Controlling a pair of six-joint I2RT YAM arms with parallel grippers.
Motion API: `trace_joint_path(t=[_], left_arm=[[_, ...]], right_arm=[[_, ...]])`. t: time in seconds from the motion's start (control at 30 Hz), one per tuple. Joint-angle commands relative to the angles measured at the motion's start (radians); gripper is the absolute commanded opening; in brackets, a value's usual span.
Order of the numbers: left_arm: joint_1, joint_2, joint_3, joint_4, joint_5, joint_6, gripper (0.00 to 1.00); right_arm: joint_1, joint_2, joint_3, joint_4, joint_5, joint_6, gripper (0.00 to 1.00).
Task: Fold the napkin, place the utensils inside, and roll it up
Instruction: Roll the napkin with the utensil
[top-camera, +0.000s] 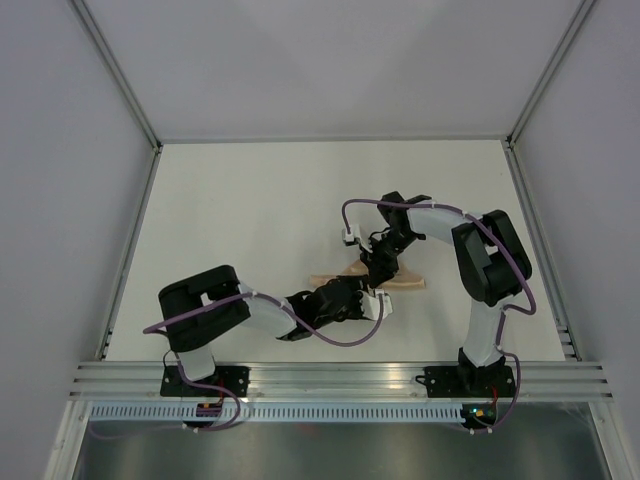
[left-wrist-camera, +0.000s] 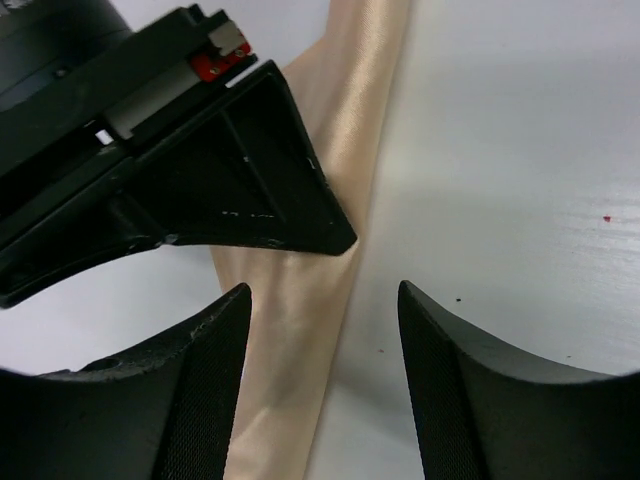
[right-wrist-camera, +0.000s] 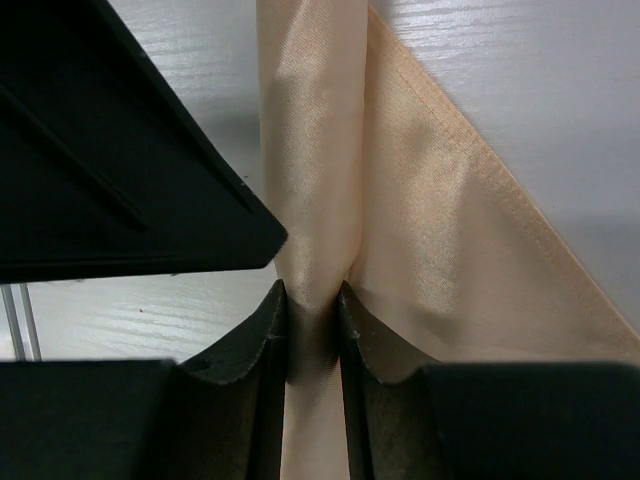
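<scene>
Napkin (top-camera: 408, 284) lies partly rolled on the white table (top-camera: 250, 220) between pale walls (top-camera: 60, 150).

I count one peach napkin (right-wrist-camera: 310, 150), a single narrow strip pinched in my right pincer (right-wrist-camera: 312, 300). There are two pincers in all, my left pincer (left-wrist-camera: 322, 300) spread just beside it, and one white table (top-camera: 250, 220) beneath both.

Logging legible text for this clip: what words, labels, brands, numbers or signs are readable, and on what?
None readable in any view.
The napkin is plain cloth; the table, left gripper and right gripper carry no lettering.
The small red part in the left wrist view shows no marking.
</scene>
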Motion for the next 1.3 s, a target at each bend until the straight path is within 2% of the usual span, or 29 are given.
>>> trace_joint_path(t=[0.0,0.2,0.37,0.47,0.57,0.6,0.77,0.87,0.9,0.93,1.07,1.13,1.27], left_arm=[[-0.003,0.048,0.048,0.044,0.018,0.138,0.66],[0.005,0.113,0.074,0.044,0.019,0.175,0.68],[0.026,0.138,0.101,-0.020,0.045,0.139,0.67],[0.038,0.139,0.109,-0.073,0.067,0.108,0.61],[0.051,0.138,0.132,-0.160,0.102,0.077,0.48],[0.054,0.138,0.138,-0.183,0.126,0.071,0.40],[0.081,0.131,0.167,-0.301,0.173,0.031,0.34],[0.095,0.138,0.190,-0.369,0.212,0.024,0.25],[0.095,0.138,0.196,-0.379,0.225,0.019,0.19],[0.097,0.138,0.200,-0.387,0.234,0.017,0.16],[0.106,0.141,0.226,-0.447,0.274,-0.025,0.02],[0.112,0.139,0.229,-0.467,0.312,-0.050,0.02],[0.117,0.142,0.253,-0.510,0.347,-0.131,0.02]], right_arm=[[0.014,0.117,-0.057,0.022,0.146,-0.036,0.01],[0.012,0.131,-0.045,0.011,0.146,-0.033,0.00],[0.012,0.135,-0.042,0.006,0.144,-0.033,0.00],[0.012,0.137,-0.041,0.003,0.144,-0.036,0.01],[0.012,0.139,-0.039,0.002,0.143,-0.036,0.00],[0.012,0.139,-0.038,0.003,0.144,-0.038,0.00],[0.012,0.146,-0.030,-0.006,0.143,-0.038,0.00],[0.012,0.145,-0.027,-0.009,0.141,-0.039,0.01],[0.012,0.145,-0.028,-0.009,0.139,-0.036,0.01],[0.011,0.140,-0.030,-0.001,0.138,-0.033,0.02],[0.006,0.087,-0.037,0.002,0.109,-0.016,0.28],[0.002,0.060,-0.036,0.002,0.093,0.004,0.39],[-0.003,-0.013,-0.013,0.003,0.092,0.057,0.48]])
